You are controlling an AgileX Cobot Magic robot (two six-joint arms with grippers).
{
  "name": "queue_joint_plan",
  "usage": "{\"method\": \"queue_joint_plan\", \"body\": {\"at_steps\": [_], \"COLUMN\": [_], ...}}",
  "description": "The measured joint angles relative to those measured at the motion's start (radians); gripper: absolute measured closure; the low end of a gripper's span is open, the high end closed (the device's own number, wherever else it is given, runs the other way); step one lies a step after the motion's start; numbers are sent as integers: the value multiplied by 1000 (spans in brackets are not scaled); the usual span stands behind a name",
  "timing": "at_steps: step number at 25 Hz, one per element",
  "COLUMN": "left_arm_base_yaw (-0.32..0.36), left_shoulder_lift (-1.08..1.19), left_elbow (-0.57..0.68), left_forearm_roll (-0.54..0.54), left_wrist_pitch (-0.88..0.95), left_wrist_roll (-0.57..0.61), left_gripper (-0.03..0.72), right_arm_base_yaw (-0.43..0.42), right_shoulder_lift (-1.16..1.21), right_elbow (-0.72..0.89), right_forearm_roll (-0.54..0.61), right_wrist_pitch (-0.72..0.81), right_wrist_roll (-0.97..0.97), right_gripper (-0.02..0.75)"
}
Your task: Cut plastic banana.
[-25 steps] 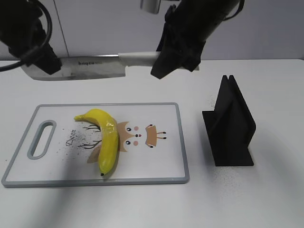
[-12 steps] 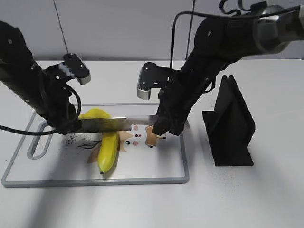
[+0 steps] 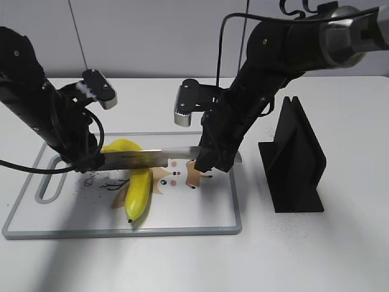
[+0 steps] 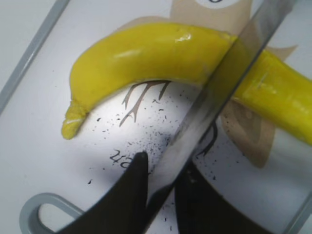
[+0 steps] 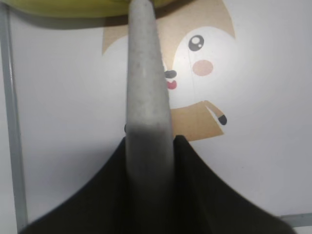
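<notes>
Steel knife (image 3: 146,159) crosses the plastic banana (image 3: 138,188), both claws (image 3: 91,163) (image 3: 209,163) clamped on it.

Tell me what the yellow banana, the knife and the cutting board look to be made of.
Curved yellow banana: probably plastic, judging by its glossy, uniform skin with sharp highlights.
Long silver knife blade: polished metal, mirror-like enough to reflect the yellow. Its pale grey handle looks matte and finely speckled, maybe plastic or composite.
White grey-rimmed cutting board: likely smooth plastic with a printed cartoon.
</notes>
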Motion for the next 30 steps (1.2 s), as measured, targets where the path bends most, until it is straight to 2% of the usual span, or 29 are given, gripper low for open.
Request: {"method": "queue_joint_plan", "body": {"at_steps": [5,16,27,29,30], "left_arm_base_yaw": [-1,2,3,4,10], "left_shoulder_lift": [-50,-233,-237,-237,-237], "left_elbow": [-43,-298,-315,-315,-315], "left_forearm_roll": [14,34,24,20,17], "left_wrist_pitch": [105,459,489,490,480], "left_wrist_roll": [-16,-30,-33,-53,-79], "left_gripper": [533,568,568,506,429], "right_arm_base_yaw": [4,3,1,1,1], "right_shoulder_lift": [-46,-228,-233,-233,-233], "right_elbow": [-28,-224,-235,-235,-235], "right_forearm_roll": [-19,-50,-41,-39,-39], "right_wrist_pitch": [49,277,297,307,313], "right_wrist_roll": [11,37,39,42,47], "right_gripper": [563,574,575,575,576]}}
